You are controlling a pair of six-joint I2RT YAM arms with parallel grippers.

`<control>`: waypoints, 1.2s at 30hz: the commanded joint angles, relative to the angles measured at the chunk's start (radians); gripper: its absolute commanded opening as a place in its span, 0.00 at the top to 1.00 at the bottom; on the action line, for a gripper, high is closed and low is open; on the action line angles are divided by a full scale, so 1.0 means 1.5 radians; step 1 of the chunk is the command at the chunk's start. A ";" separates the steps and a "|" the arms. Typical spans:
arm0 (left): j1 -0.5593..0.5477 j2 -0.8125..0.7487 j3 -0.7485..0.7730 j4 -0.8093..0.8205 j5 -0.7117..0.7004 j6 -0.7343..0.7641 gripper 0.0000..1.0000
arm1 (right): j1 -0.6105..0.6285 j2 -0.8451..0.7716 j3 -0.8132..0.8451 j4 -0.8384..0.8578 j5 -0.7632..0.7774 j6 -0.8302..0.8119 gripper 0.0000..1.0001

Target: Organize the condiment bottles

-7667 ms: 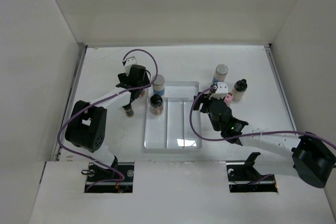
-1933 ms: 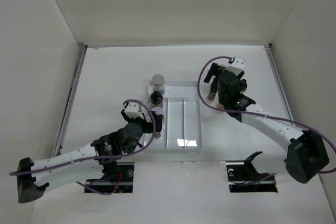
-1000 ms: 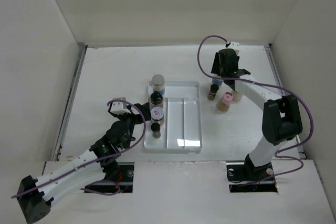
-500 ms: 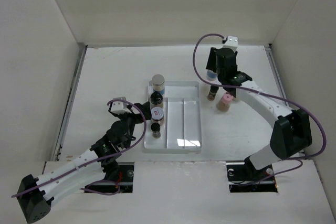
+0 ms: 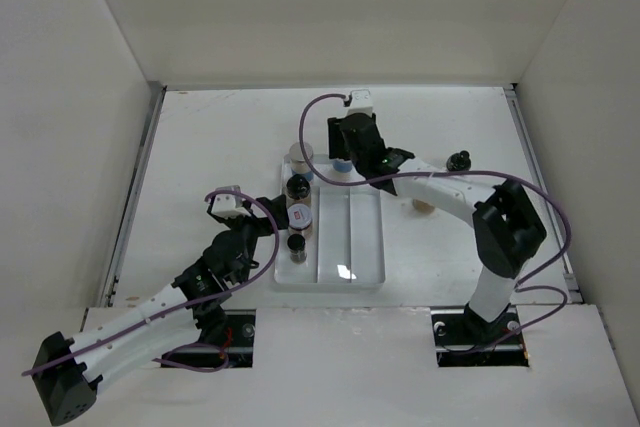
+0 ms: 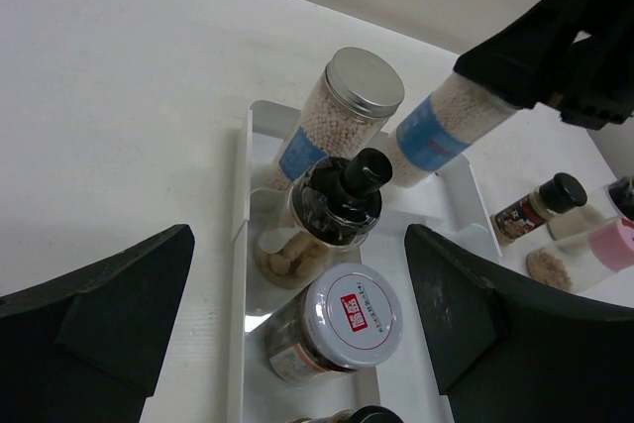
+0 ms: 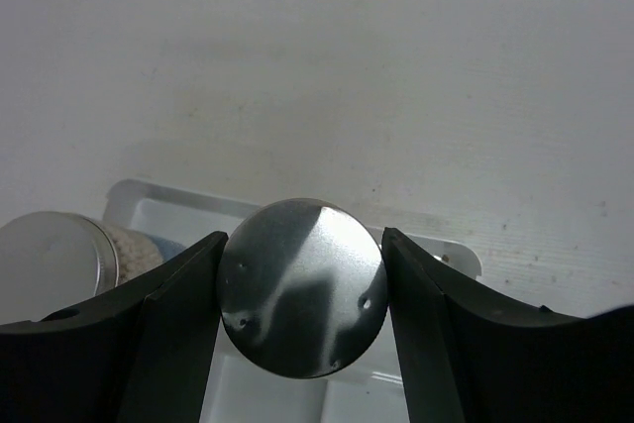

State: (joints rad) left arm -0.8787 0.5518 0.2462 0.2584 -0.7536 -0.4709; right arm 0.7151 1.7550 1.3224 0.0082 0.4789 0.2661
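Note:
The clear tray (image 5: pixel 365 247) holds a row of bottles in its left compartment: a grey-capped blue-labelled jar (image 6: pixel 342 106), a black-capped bottle (image 6: pixel 347 200), a white-lidded jar (image 6: pixel 354 314) and a small black-capped one (image 5: pixel 297 243). My right gripper (image 5: pixel 343 160) is shut on another grey-capped blue-labelled jar (image 6: pixel 436 136), held tilted over the tray's far end; its cap (image 7: pixel 301 304) sits between my fingers in the right wrist view. My left gripper (image 6: pixel 297 235) is open and empty, beside the tray's left wall.
Right of the tray stand a small black-capped bottle (image 6: pixel 540 205), a pink-capped bottle (image 6: pixel 594 255) and a black-capped bottle (image 5: pixel 459 159). The right arm (image 5: pixel 440 187) stretches across them. White walls enclose the table.
My right gripper has carried the blue-labelled jar left, from the group at the right to over the tray's far end. My left arm has moved too, and risen.

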 commanded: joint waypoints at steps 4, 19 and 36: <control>-0.005 -0.002 -0.003 0.036 0.006 0.005 0.11 | 0.022 0.044 0.049 0.082 0.018 0.010 0.52; -0.009 0.011 -0.005 0.050 0.005 0.006 0.11 | 0.042 -0.027 -0.017 0.085 0.065 -0.014 0.06; -0.036 0.015 0.008 0.039 0.005 0.006 0.11 | -0.275 -0.327 -0.342 0.028 0.142 0.030 0.05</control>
State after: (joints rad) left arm -0.9264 0.5762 0.2459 0.2817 -0.7509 -0.4709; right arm 0.3256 1.2430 0.8192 0.0654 0.6815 0.2966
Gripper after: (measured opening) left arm 0.888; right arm 0.935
